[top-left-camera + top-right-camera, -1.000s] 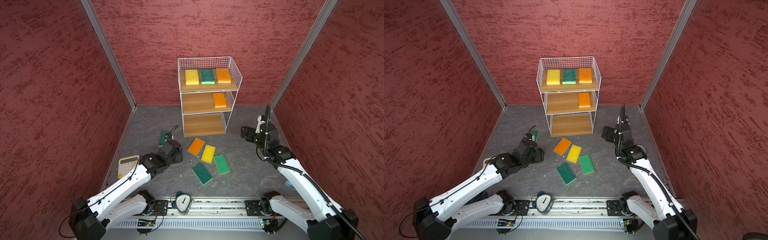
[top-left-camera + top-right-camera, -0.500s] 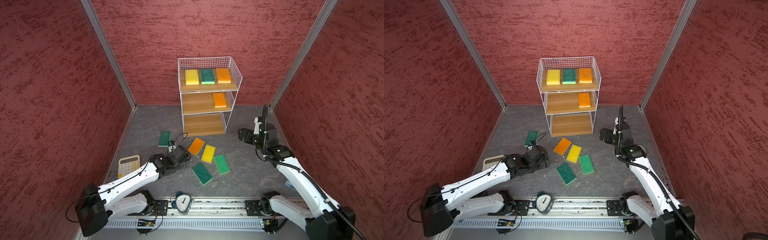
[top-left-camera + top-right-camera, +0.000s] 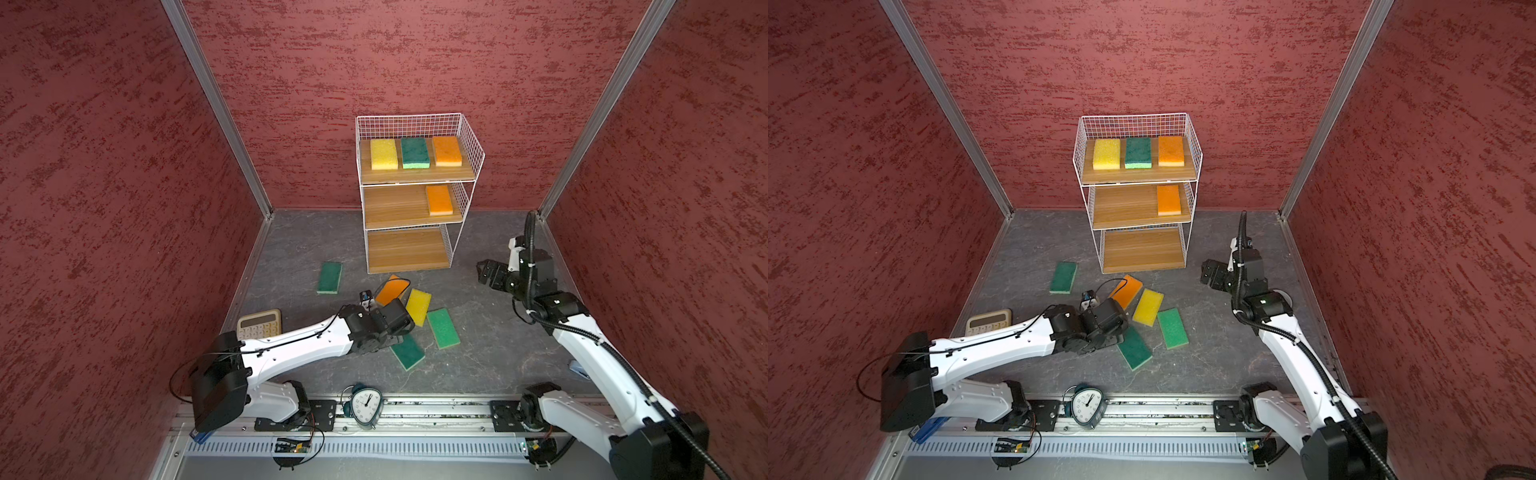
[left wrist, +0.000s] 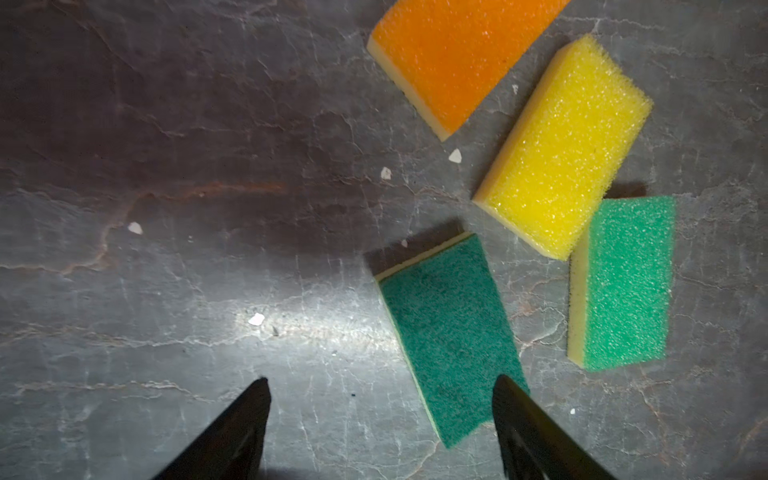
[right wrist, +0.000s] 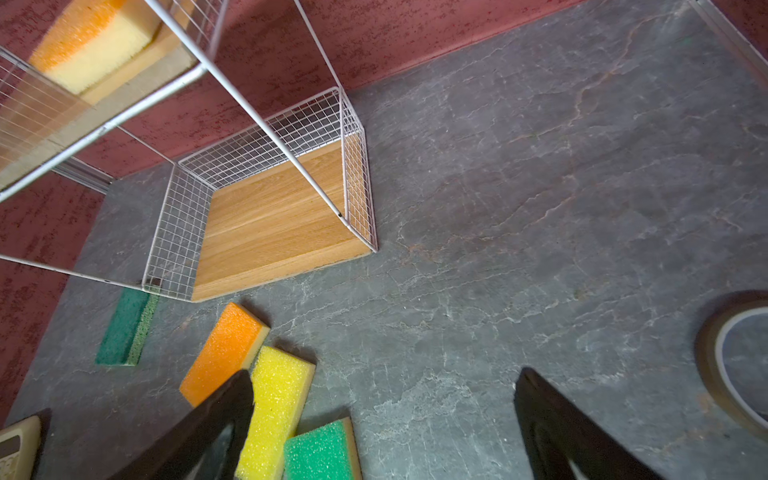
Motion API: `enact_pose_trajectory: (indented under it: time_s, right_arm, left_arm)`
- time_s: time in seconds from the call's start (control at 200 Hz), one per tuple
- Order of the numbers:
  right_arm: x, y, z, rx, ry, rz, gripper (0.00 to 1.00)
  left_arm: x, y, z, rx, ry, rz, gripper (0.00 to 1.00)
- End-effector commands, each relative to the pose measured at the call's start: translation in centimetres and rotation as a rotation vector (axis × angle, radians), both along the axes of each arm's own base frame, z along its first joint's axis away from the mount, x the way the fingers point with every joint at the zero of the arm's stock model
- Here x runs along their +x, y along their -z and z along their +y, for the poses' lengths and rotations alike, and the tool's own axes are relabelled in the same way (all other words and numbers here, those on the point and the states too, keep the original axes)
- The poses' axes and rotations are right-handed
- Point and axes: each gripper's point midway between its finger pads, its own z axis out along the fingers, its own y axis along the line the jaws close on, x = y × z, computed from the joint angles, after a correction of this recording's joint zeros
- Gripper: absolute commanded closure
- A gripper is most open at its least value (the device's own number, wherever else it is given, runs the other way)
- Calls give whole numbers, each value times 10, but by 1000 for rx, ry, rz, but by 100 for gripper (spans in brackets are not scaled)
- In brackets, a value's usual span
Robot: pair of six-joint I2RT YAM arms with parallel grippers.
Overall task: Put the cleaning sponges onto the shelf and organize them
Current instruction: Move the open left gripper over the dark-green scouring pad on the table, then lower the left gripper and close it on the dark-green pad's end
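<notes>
Five sponges [image 3: 444, 328] left on the worktop [image 3: 490, 365], four on the shelf [image 3: 409, 253]. My left pincer [image 4: 378, 384] just swung from the lone green sponge [image 3: 329, 277] to the dark green sponge [image 4: 449, 328], jaws apart; right pincer [image 5: 384, 376] gaping, empty. Next pick, I reckon.

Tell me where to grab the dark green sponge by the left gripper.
Pinch the dark green sponge across its long edges midway, straight down from above: it lies flat, both long sides are free, and its width looks to fit the open left gripper.

Left arm [image 3: 299, 345] covers part of 1 dark green sponge [image 3: 409, 354].
</notes>
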Motion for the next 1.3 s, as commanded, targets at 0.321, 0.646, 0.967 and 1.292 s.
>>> enact_pose_trajectory:
  time_s: [0.321,0.646,0.967,1.292]
  right_arm:
    - [-12,4,-12,-8,11,6,1]
    - [-15,-1,-15,5,24,-18,1]
    - [-15,6,-17,5,28,-3,1]
    - [-13,7,-17,21,26,-9,1]
  left_arm:
    - [-18,24,-56,-112,23,113,15]
    - [-20,33,-73,-87,28,156,14]
    - [-20,39,-81,-44,37,200,13]
    - [-28,34,-66,23,22,237,13]
